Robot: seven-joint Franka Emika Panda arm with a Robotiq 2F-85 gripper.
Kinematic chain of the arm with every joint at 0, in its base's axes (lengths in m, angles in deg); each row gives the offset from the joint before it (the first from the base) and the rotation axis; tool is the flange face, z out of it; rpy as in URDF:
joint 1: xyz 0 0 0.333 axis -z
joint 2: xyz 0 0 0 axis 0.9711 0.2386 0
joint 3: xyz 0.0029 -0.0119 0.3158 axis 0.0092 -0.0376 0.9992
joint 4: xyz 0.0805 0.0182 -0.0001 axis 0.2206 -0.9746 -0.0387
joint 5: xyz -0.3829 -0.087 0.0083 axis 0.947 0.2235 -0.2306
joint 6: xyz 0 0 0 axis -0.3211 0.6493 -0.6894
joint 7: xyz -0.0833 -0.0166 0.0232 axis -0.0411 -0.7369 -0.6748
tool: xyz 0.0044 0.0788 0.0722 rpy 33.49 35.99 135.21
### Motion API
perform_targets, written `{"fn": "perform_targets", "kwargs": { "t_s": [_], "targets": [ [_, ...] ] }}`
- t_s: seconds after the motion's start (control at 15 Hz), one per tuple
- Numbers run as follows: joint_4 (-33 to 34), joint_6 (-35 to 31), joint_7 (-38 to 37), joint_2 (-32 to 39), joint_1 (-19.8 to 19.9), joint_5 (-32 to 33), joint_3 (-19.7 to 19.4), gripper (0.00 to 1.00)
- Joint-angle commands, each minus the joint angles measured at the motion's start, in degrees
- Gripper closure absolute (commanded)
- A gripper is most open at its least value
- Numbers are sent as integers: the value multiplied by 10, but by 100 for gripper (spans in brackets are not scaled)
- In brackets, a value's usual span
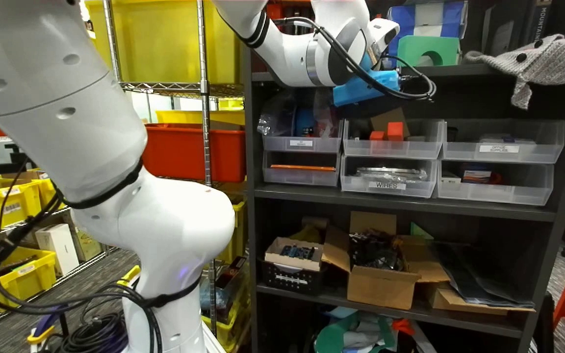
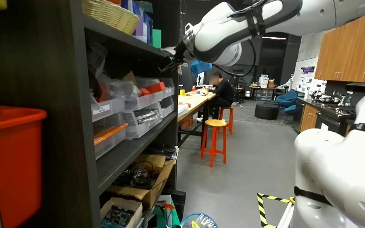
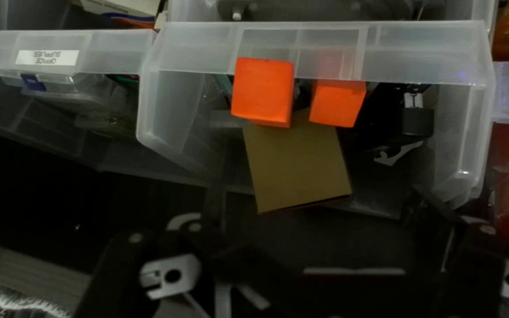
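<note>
In the wrist view my gripper (image 3: pixel 318 201) stands open, its dark fingers spread wide with nothing between them. Beyond the fingertips is a clear plastic bin (image 3: pixel 192 48). In it are an orange-red block (image 3: pixel 262 88), a smaller orange-red block (image 3: pixel 338 104), a brown cardboard piece (image 3: pixel 301 163) and a black object (image 3: pixel 415 119). In an exterior view the gripper (image 2: pixel 167 67) hovers above the upper row of bins, near the shelf front, touching nothing that I can make out. The two red blocks (image 1: pixel 394 131) also show in an exterior view, where the arm hides the fingers.
Just above the arm's wrist runs a shelf board (image 1: pixel 478 68) bearing a grey knitted animal (image 1: pixel 547 59) and a green block (image 1: pixel 429 49). Neighbouring bins include one labelled office supplies (image 1: pixel 503 152) and one labelled wires (image 1: pixel 385 186). A plastic bag (image 2: pixel 119 88) bulges from the nearest upper bin.
</note>
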Motion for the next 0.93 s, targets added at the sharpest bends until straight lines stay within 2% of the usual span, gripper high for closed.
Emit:
{"fn": "perform_targets", "kwargs": {
  "t_s": [0.0,0.13,0.33,0.87],
  "targets": [
    [39,103,122,-10,-59,-99,-41,0],
    [59,139,171,-2,-67,-145,-53,0],
    [81,167,233,12,-50,-202,-45,0],
    [135,208,318,85,-6,-327,-30,0]
  ]
}}
